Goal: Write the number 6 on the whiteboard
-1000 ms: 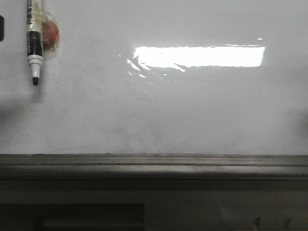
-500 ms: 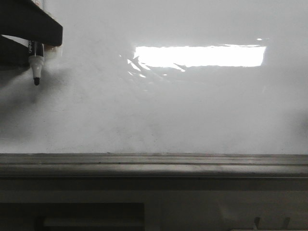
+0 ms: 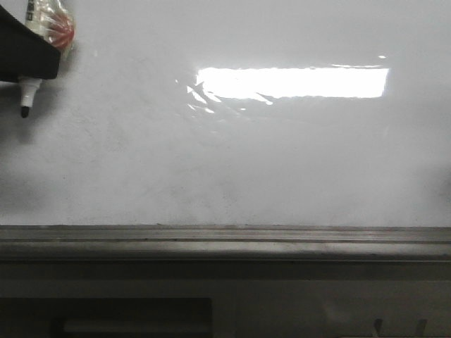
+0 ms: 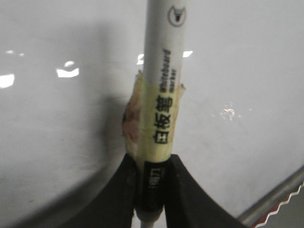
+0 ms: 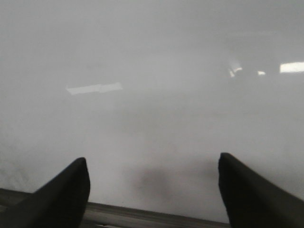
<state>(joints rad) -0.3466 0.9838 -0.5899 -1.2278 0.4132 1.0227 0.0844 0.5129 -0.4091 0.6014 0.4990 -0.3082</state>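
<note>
The whiteboard (image 3: 246, 155) fills the front view, glossy white with faint grey smudges. No number 6 is in view on it. At the top left, my left gripper (image 3: 28, 70) is shut on the white-and-black marker (image 3: 27, 90), whose black tip points down close to the board. In the left wrist view the black fingers (image 4: 118, 194) clamp the marker (image 4: 161, 85) at its black band, just below yellowish tape. My right gripper (image 5: 153, 159) is open with nothing between its fingers, facing the whiteboard (image 5: 152, 95). It does not show in the front view.
A grey metal ledge (image 3: 225, 239) runs along the board's lower edge, also seen as a ledge (image 5: 142, 216) under the right fingers. A red piece in clear tape (image 3: 58, 27) clings to the marker. A bright lamp reflection (image 3: 292, 81) lies on the board.
The marker hung alone on the board a second ago. My left gripper came in from the left, shut on it, and carried it left and slightly up.
</note>
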